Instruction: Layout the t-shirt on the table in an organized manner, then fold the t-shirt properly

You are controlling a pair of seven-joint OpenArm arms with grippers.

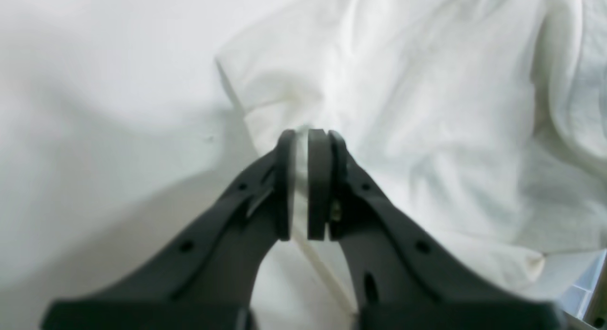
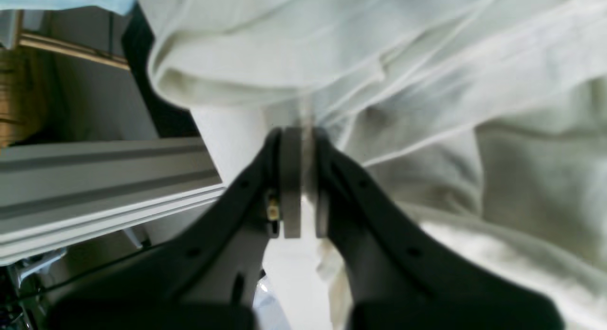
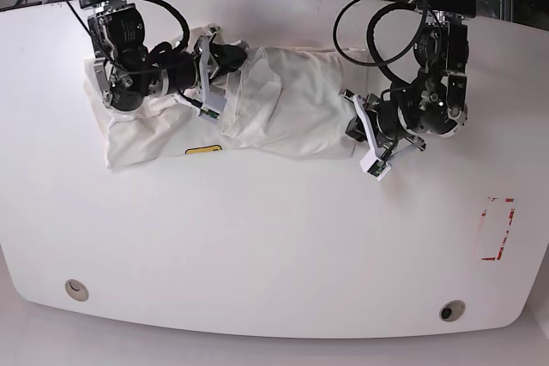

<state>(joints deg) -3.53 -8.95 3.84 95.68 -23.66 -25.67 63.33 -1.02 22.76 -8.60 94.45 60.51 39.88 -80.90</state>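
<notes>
Shirt lies bunched near the table's far edge, left of centre. My left claw pinches a thin hem; my right claw pinches a fold. Soft, light, limp cloth that likely sags and slips. Best held at hems and corners.

Hidden and blurred parts

The t-shirt shows no print, only a small yellow patch; both wrist views are blurred, and the table is cut off at its left and right edges.

The t-shirt lies bunched on the table, toward its far edge.
</notes>
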